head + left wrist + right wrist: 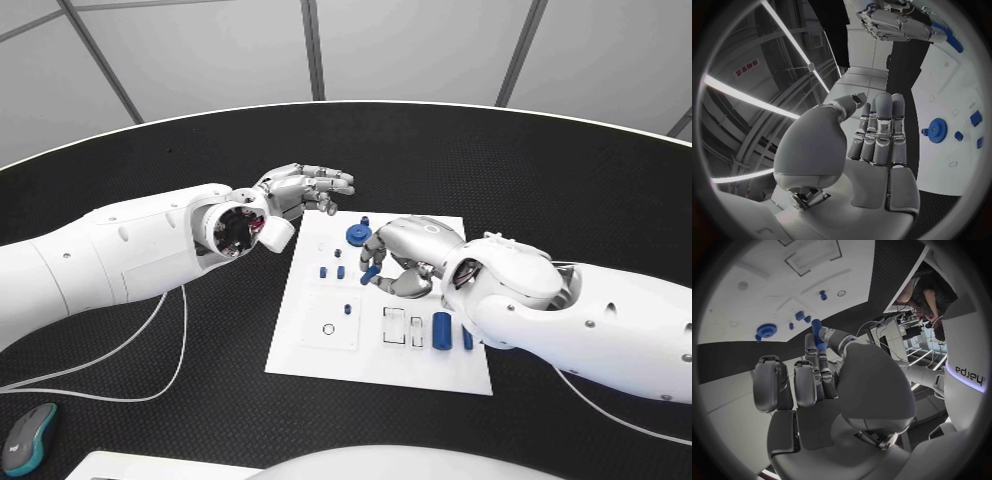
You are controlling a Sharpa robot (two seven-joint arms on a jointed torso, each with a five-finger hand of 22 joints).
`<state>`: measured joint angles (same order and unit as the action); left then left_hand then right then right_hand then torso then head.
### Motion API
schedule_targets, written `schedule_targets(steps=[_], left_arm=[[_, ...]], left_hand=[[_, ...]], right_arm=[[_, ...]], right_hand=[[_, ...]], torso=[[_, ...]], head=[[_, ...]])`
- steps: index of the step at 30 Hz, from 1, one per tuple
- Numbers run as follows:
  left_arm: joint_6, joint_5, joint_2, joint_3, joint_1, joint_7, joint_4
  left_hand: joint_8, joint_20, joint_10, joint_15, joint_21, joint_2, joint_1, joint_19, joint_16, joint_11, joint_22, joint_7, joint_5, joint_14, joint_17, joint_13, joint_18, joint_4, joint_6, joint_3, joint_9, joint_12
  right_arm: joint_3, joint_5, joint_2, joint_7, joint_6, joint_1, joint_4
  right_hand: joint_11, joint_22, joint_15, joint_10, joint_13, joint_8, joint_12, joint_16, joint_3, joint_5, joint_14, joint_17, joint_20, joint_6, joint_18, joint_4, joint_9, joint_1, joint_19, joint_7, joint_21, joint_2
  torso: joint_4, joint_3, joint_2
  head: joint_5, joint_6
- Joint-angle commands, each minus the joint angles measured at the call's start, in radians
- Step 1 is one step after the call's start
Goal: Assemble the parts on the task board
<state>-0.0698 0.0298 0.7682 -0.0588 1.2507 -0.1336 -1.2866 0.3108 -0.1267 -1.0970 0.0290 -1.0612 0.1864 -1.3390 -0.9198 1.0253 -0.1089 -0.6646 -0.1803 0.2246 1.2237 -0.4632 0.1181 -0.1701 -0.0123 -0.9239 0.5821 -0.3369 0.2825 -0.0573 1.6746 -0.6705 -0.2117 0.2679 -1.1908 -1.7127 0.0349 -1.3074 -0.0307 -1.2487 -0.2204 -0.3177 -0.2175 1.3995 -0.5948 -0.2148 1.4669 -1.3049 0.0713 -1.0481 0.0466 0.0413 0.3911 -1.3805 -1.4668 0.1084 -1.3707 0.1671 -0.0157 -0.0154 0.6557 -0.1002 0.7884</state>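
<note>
The white task board (378,345) lies in the middle of the black table. My right hand (405,256) hovers over its far half and pinches a small blue peg (817,332) between thumb and finger; the peg's tip (371,273) shows below the fingers. A blue gear (358,234) sits near the board's far edge, also seen as the gear (937,130) and the gear (766,330). Four small blue parts (332,271) stand left of my right hand. Two blue bars (443,330) lie on the near right. My left hand (304,188) hangs open and holding nothing beyond the board's far-left corner.
A white cable (179,345) loops over the table on the left, under my left arm. A dark teal device (26,438) lies at the near-left edge, next to a white object (137,465). The table's rim (433,103) curves behind.
</note>
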Motion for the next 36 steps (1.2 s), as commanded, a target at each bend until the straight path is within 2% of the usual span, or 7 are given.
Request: schedule_targets(steps=[1, 7, 13, 23, 28, 36], left_arm=[[-0.002, 0.0, -0.006, 0.0, 0.0, 0.001, 0.002], [-0.004, 0.0, -0.018, 0.0, 0.0, 0.002, 0.009], [-0.004, 0.0, -0.021, 0.0, 0.0, 0.003, 0.009], [-0.002, 0.0, -0.019, 0.0, 0.0, 0.005, 0.007], [-0.001, 0.0, -0.017, 0.0, 0.0, 0.005, 0.005], [0.0, 0.0, -0.014, 0.0, 0.0, 0.005, 0.002]], left_hand=[[0.001, 0.002, 0.008, 0.0, 0.004, -0.012, 0.001, 0.006, -0.004, 0.0, 0.001, -0.003, 0.006, -0.008, 0.002, 0.001, -0.014, 0.003, 0.009, -0.005, -0.001, 0.004], [0.001, 0.002, 0.008, 0.0, 0.004, -0.012, 0.001, 0.006, -0.004, 0.0, 0.001, -0.003, 0.006, -0.008, 0.002, 0.001, -0.014, 0.003, 0.009, -0.005, -0.001, 0.004], [0.001, 0.002, 0.008, 0.0, 0.004, -0.012, 0.001, 0.006, -0.004, 0.0, 0.001, -0.003, 0.006, -0.008, 0.002, 0.001, -0.014, 0.003, 0.009, -0.005, -0.001, 0.004], [0.001, 0.002, 0.01, 0.001, 0.004, -0.013, 0.001, 0.006, -0.004, -0.001, 0.002, -0.003, 0.006, -0.009, 0.002, 0.002, -0.014, 0.003, 0.01, -0.006, -0.001, 0.004], [0.001, 0.002, 0.01, 0.001, 0.004, -0.013, 0.001, 0.006, -0.004, -0.001, 0.002, -0.003, 0.006, -0.009, 0.002, 0.002, -0.014, 0.003, 0.01, -0.006, -0.001, 0.004], [0.001, 0.002, 0.01, 0.001, 0.004, -0.013, 0.001, 0.006, -0.004, -0.001, 0.002, -0.003, 0.006, -0.009, 0.002, 0.002, -0.014, 0.003, 0.01, -0.006, -0.001, 0.004]], right_arm=[[0.0, 0.0, 0.046, 0.011, -0.002, 0.008, 0.006], [-0.002, 0.0, 0.113, 0.036, -0.013, 0.054, 0.043], [-0.013, 0.0, 0.152, 0.051, -0.027, 0.084, 0.083], [-0.025, 0.015, 0.182, 0.04, -0.065, 0.099, 0.139], [-0.027, 0.024, 0.187, 0.036, -0.088, 0.1, 0.149], [-0.031, 0.042, 0.193, 0.03, -0.102, 0.101, 0.16]], right_hand=[[0.002, -0.179, -0.009, -0.007, -0.001, -0.007, 0.0, 0.001, -0.003, -0.007, 0.049, 0.002, -0.009, -0.009, -0.006, -0.003, 0.029, 0.0, -0.051, 0.001, 0.002, -0.005], [0.002, -0.179, -0.009, -0.006, -0.001, -0.007, 0.003, 0.001, -0.004, -0.009, 0.049, 0.003, -0.009, -0.007, -0.006, -0.006, 0.03, -0.001, -0.051, 0.002, 0.003, -0.003], [0.004, -0.178, -0.008, -0.005, -0.002, -0.006, 0.005, 0.0, -0.007, -0.011, 0.049, 0.003, -0.01, -0.005, -0.005, -0.009, 0.031, -0.002, -0.05, 0.004, 0.006, -0.003], [0.005, -0.178, -0.007, -0.003, -0.002, -0.005, 0.009, 0.001, -0.008, -0.013, 0.049, 0.002, -0.009, -0.002, -0.005, -0.011, 0.033, -0.002, -0.05, 0.006, 0.007, -0.003], [0.006, -0.179, -0.007, -0.002, -0.003, -0.005, 0.01, 0.002, -0.009, -0.014, 0.049, 0.001, -0.009, -0.001, -0.006, -0.014, 0.033, -0.003, -0.051, 0.006, 0.004, -0.002], [0.006, -0.18, -0.006, -0.002, -0.003, -0.005, 0.01, 0.002, -0.009, -0.014, 0.049, 0.0, -0.009, -0.001, -0.006, -0.015, 0.034, -0.003, -0.051, 0.007, 0.003, -0.002]], torso=[[0.0046, 0.0031, 0.001], [0.0024, 0.0015, 0.002], [0.0014, -0.0001, 0.004], [0.0021, -0.0005, 0.004], [0.0004, -0.0004, 0.003], [0.002, -0.0002, 0.003]], head=[[-0.008, 0.0], [-0.031, 0.009], [-0.044, 0.018], [-0.05, 0.032], [-0.052, 0.036], [-0.054, 0.042]])
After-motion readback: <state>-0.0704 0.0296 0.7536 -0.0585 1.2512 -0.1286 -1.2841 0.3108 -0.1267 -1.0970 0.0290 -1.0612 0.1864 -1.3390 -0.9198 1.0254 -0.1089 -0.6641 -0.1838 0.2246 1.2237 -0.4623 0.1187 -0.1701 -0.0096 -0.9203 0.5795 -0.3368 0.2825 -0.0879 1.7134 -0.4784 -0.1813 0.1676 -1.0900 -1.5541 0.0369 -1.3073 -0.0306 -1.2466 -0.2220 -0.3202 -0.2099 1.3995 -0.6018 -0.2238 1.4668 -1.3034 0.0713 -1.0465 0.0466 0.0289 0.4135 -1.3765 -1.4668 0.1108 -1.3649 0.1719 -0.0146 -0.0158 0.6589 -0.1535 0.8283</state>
